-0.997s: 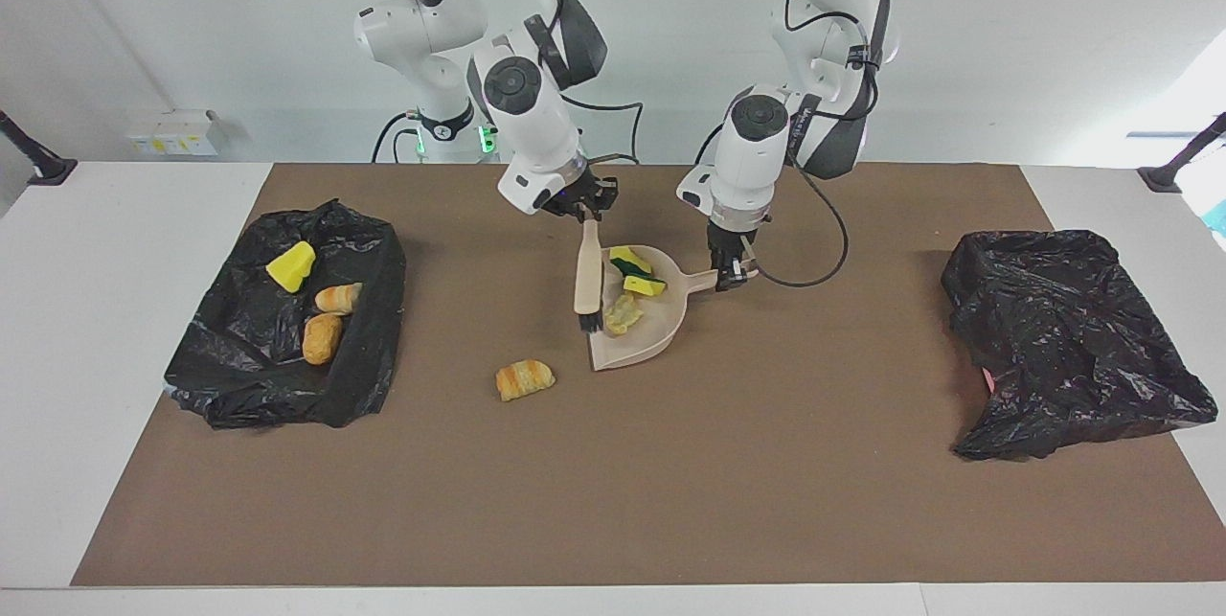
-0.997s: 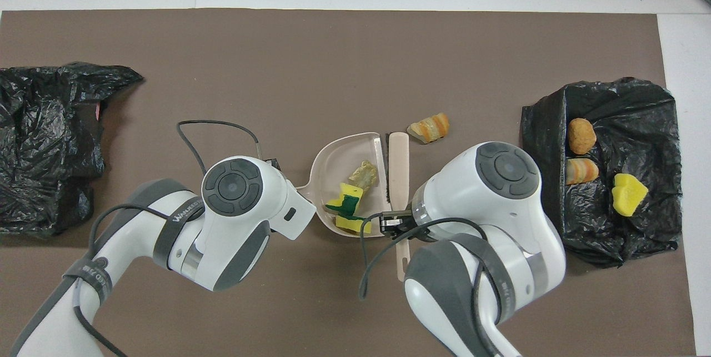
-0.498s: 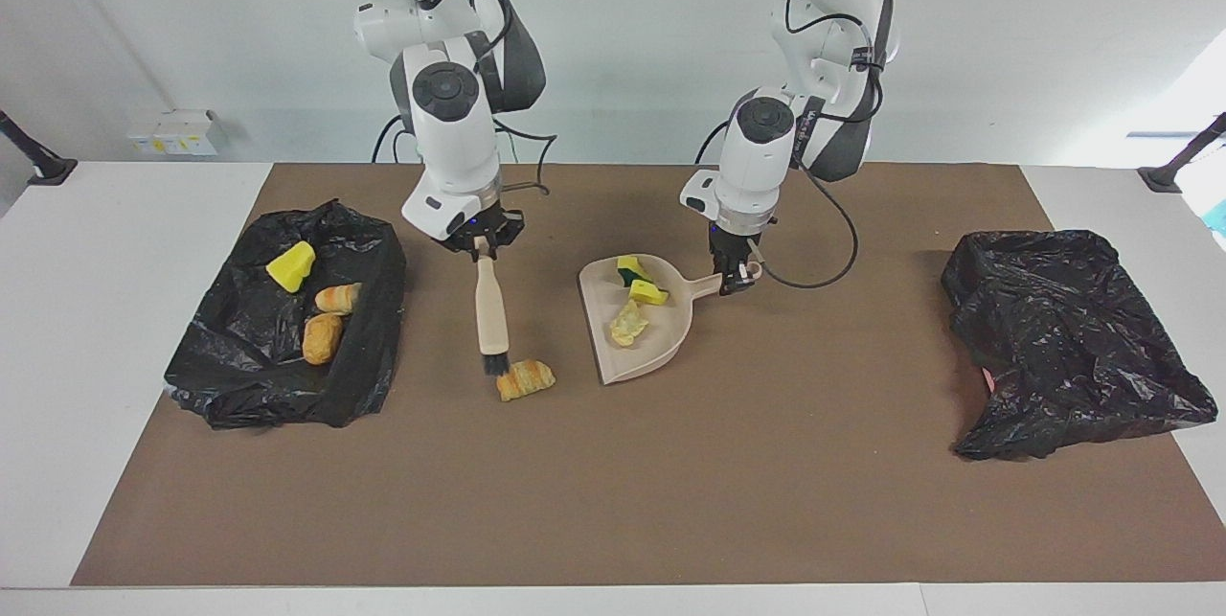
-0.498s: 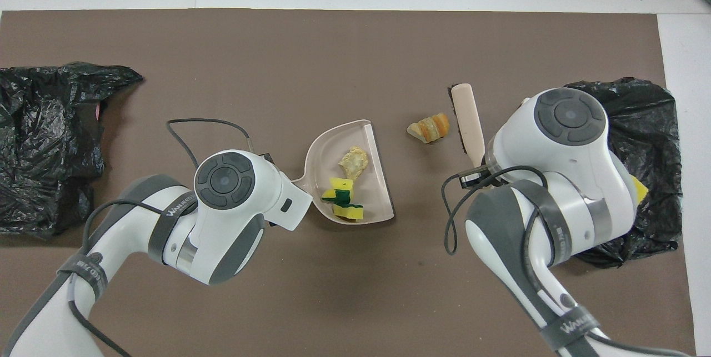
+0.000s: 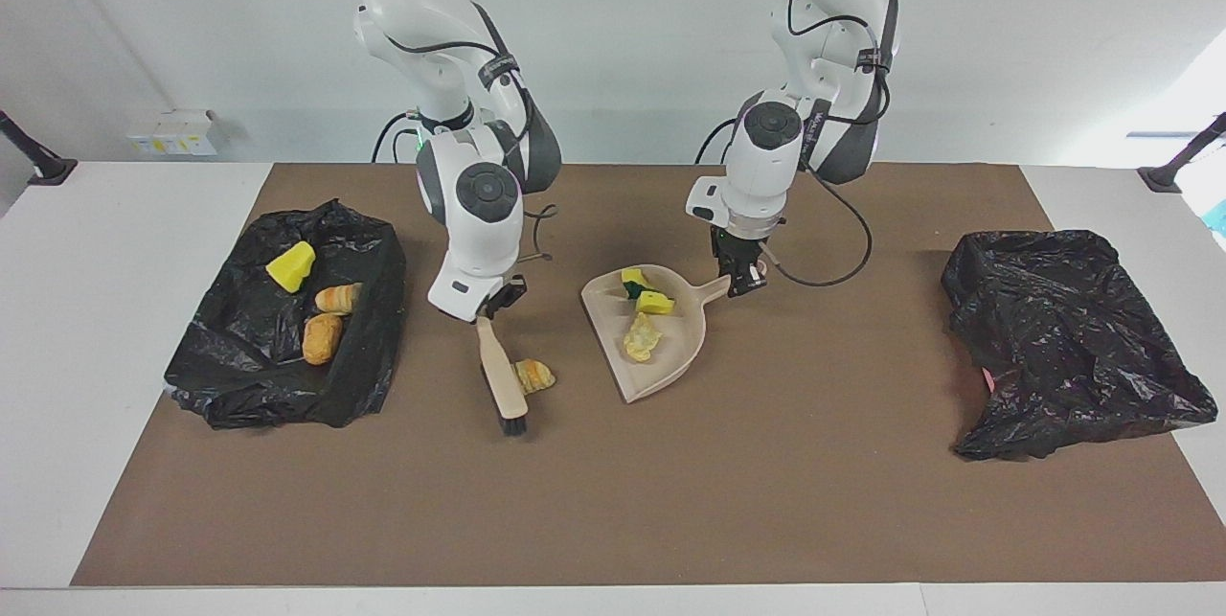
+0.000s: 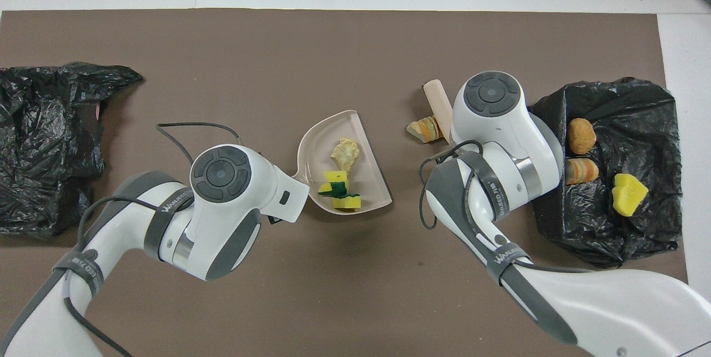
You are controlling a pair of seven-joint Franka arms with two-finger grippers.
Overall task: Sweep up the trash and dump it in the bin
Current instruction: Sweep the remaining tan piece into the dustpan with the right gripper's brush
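My right gripper (image 5: 491,298) is shut on the handle of the beige brush (image 5: 502,376). The brush slants down to the mat, its black bristles low beside an orange-brown bread chunk (image 5: 534,375), on the chunk's side toward the right arm's end. In the overhead view the brush (image 6: 437,102) and the chunk (image 6: 423,128) show by my right wrist. My left gripper (image 5: 743,277) is shut on the handle of the beige dustpan (image 5: 663,369). The pan (image 6: 367,164) holds yellow-green sponge pieces (image 5: 655,303) and a beige lump (image 5: 640,336).
A black bag bin (image 5: 251,376) at the right arm's end holds a yellow sponge (image 5: 290,266) and two bread chunks (image 5: 322,336). Another crumpled black bag (image 5: 1073,338) lies at the left arm's end. A brown mat (image 5: 766,482) covers the table.
My right gripper swung the brush out of the dustpan toward the right arm's end and lowered it beside the loose bread chunk. My left gripper shifted and turned the dustpan a little.
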